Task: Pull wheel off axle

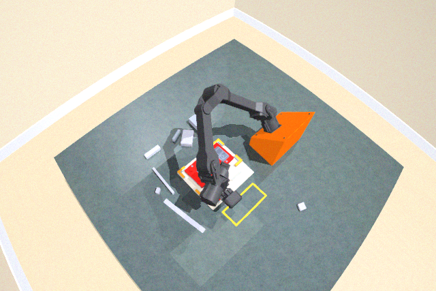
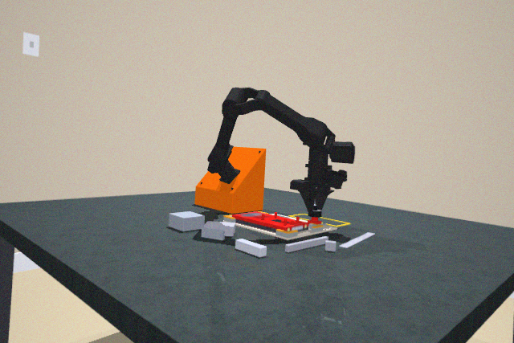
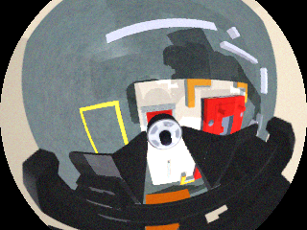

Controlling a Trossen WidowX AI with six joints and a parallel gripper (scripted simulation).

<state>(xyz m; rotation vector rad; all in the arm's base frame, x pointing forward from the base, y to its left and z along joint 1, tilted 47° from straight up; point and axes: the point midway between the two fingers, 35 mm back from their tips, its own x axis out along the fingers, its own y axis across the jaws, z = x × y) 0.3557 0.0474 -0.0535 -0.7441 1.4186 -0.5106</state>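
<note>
The dark table [image 2: 124,272] spreads under me, and my orange base block [image 1: 281,136] sits toward its far edge in the exterior view. From there my arm [image 1: 206,129] arches up and drops straight down over the pale board [image 1: 242,173] near the table's middle, which carries a red plate [image 2: 265,218]. Just beside that board, on the side nearer the table's right edge in the exterior view, lies the yellow marked area [image 1: 244,203]. Grey blocks [image 2: 186,221] and strips [image 1: 182,215] lie scattered nearer the front and left edges. My gripper [image 2: 314,210] points down at the board's corner next to the marked area, fingers drawn narrow and clamped on the wheel [image 3: 165,133], which sits on its axle on the board, outside the yellow outline.
</note>
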